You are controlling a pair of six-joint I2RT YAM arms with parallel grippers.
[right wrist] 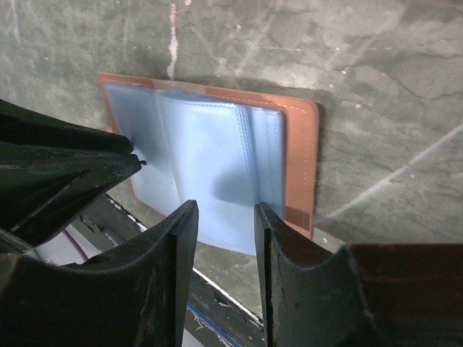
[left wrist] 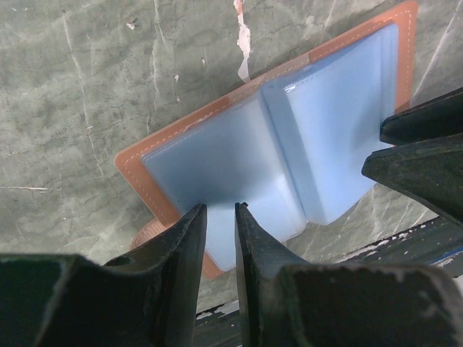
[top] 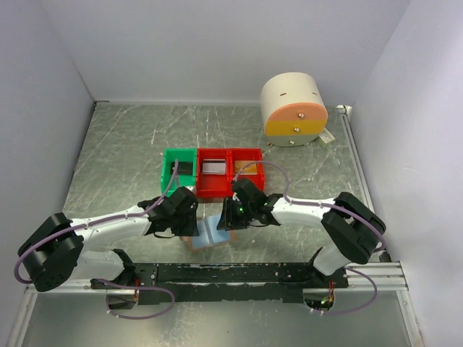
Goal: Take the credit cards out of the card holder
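While open flat, card holder [top: 210, 233] crosswise

I look down on a table [top: 116, 144] with a grey-green top like stone, with thin white lines running over it. Plain white walls stand around it: the back wall [top: 217, 43], the left wall [top: 36, 108] and the right wall [top: 423, 108]. The light is soft and even. At the back right sits a big cream drum [top: 289, 97] with an orange band. A green bin [top: 168, 154] and two red bins [top: 215, 191] stand side by side in the middle.
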